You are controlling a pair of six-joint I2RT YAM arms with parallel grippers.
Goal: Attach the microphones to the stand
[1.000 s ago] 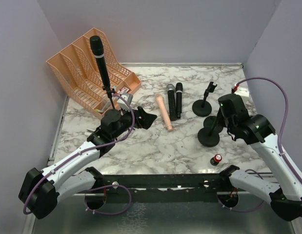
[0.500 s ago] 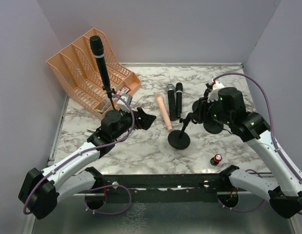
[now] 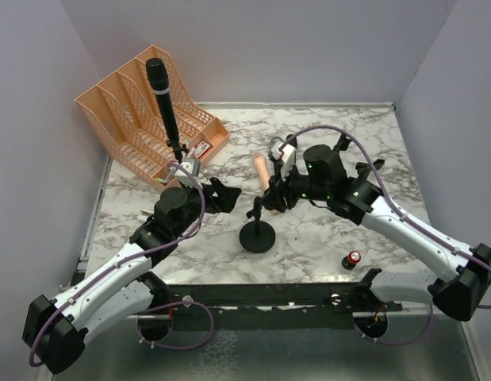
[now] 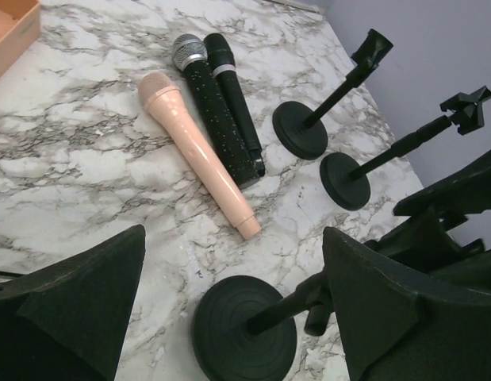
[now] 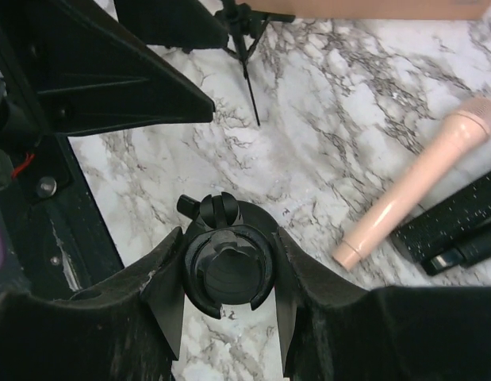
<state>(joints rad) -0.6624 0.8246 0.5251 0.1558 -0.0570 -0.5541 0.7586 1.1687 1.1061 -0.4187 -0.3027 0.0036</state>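
My right gripper (image 3: 271, 198) is shut on the round clip (image 5: 228, 270) of a black stand, whose disc base (image 3: 258, 236) hangs above the marble at mid-table. My left gripper (image 3: 223, 195) hangs open just left of that stand; in the left wrist view the base (image 4: 243, 329) lies between its spread fingers (image 4: 78, 305). Three microphones lie side by side behind: peach-pink (image 4: 196, 155), black with a silver mesh head (image 4: 217, 119) and all black (image 4: 233, 103). Another black microphone (image 3: 163, 99) stands upright on a small tripod at the back left.
An orange file organiser (image 3: 130, 119) stands at the back left. Two more black stands (image 4: 301, 131) (image 4: 346, 181) stand at the right, partly behind my right arm. A red-topped battery (image 3: 353, 259) lies near the front edge. Walls close in the table.
My right arm has carried the stand from the right side of the table leftward to the middle, up to the left gripper. The left arm has drawn back slightly, still open.
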